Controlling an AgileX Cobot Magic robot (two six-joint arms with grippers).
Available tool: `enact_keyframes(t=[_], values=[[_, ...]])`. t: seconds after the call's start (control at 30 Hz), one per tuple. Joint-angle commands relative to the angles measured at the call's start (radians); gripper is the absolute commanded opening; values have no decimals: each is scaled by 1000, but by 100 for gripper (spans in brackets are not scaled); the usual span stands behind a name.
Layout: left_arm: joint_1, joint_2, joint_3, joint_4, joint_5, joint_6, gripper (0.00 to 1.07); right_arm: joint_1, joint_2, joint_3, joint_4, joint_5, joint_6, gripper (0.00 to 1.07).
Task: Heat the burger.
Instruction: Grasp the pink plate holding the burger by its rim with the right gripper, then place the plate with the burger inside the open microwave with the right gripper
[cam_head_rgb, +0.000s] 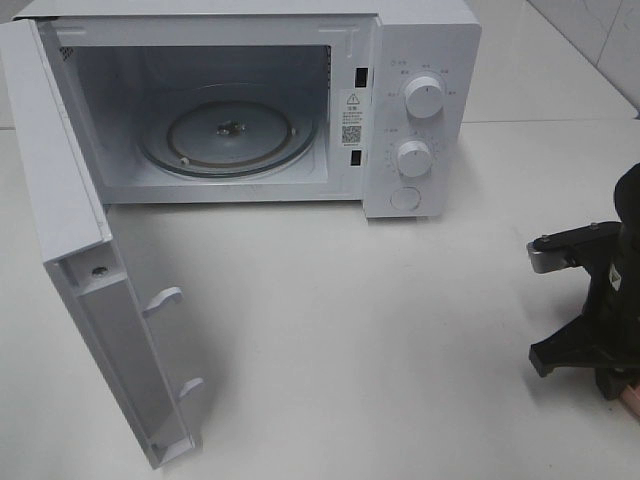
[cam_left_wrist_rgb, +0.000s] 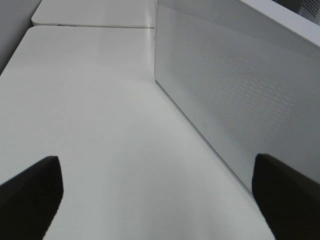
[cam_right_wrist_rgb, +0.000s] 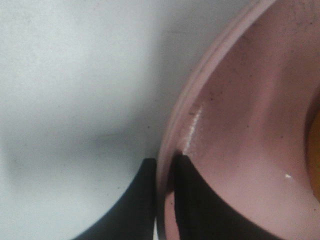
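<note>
The microwave (cam_head_rgb: 420, 60) stands open, its door (cam_head_rgb: 60, 200) swung left and its glass turntable (cam_head_rgb: 230, 130) bare. At the bench's (cam_head_rgb: 350, 330) right edge my right fingers (cam_right_wrist_rgb: 190, 200) pinch the pink plate (cam_right_wrist_rgb: 240, 125) by its rim, with the burger (cam_right_wrist_rgb: 316, 150) showing as a golden sliver on it. My left fingers (cam_left_wrist_rgb: 30, 195) hang apart. Loading, shutting and heating remain.

white desk (cam_head_rgb: 360, 340), seen from above: a white microwave (cam_head_rgb: 425, 60) stands on its far side, controls to the right, with its door (cam_head_rgb: 100, 310) swung wide open over the desk's left part. the rest of the top shows plain and white. along the far edge, a second white top (cam_left_wrist_rgb: 90, 15) butts against the desk, a thin seam between them. at the desk's right side sits a pink plate (cam_right_wrist_rgb: 240, 100), its raised rim just above the white surface and casting a soft shadow on it.
</note>
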Motion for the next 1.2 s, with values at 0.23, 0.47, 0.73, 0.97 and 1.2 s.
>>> enact_keyframes(t=[0.23, 0.47, 0.73, 0.97, 1.2], values=[[1, 1, 5, -1, -3, 0, 98, 1, -72, 1, -55, 39, 75, 0], [1, 1, 5, -1, -3, 0, 98, 28, -114, 1, -138, 101, 150, 0], [1, 1, 5, -1, -3, 0, 98, 93, -117, 2, -240, 166, 257, 0], [1, 1, 5, -1, -3, 0, 98, 174, -117, 7, -328, 241, 342, 0], [1, 1, 5, -1, -3, 0, 98, 224, -117, 7, -342, 290, 350, 0]])
